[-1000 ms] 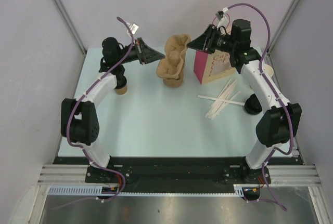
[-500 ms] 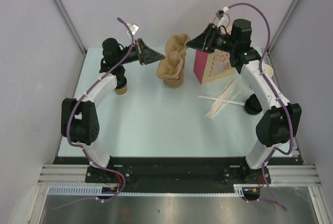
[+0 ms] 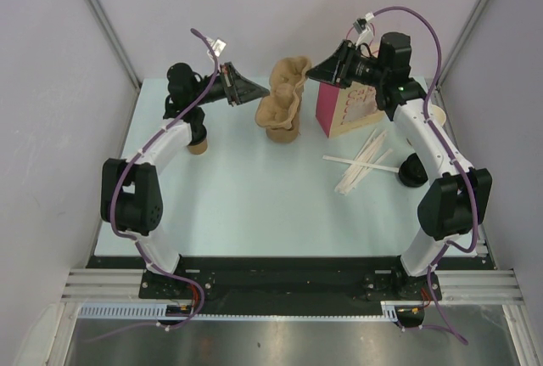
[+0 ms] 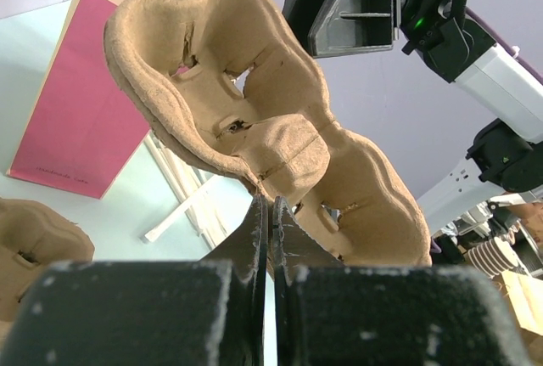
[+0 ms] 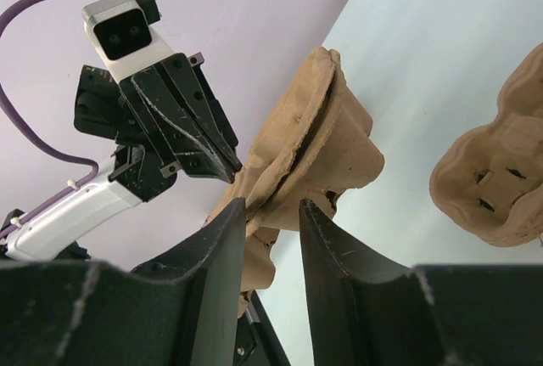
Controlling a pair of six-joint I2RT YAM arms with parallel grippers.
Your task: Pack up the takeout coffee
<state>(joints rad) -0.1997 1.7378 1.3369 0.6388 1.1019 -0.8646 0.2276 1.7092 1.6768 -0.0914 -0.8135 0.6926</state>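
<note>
A moulded brown cardboard cup carrier (image 3: 288,73) hangs tilted in the air at the back of the table. My left gripper (image 3: 265,92) is shut on its lower edge (image 4: 280,145), with the fingertips (image 4: 259,222) pinched together. My right gripper (image 3: 312,73) is open, and its jaws straddle the carrier's other edge (image 5: 314,145). The takeout coffee (image 3: 198,143), a small brown cup, stands under my left arm, which hides most of its top. The pink paper bag (image 3: 327,111) stands upright right of the carrier.
A second cup carrier (image 3: 278,120) lies on the table below the raised one. Several pale wooden stirrers (image 3: 361,162) lie scattered in front of the bag. A black round object (image 3: 413,171) and pale cups (image 3: 437,115) sit by the right arm.
</note>
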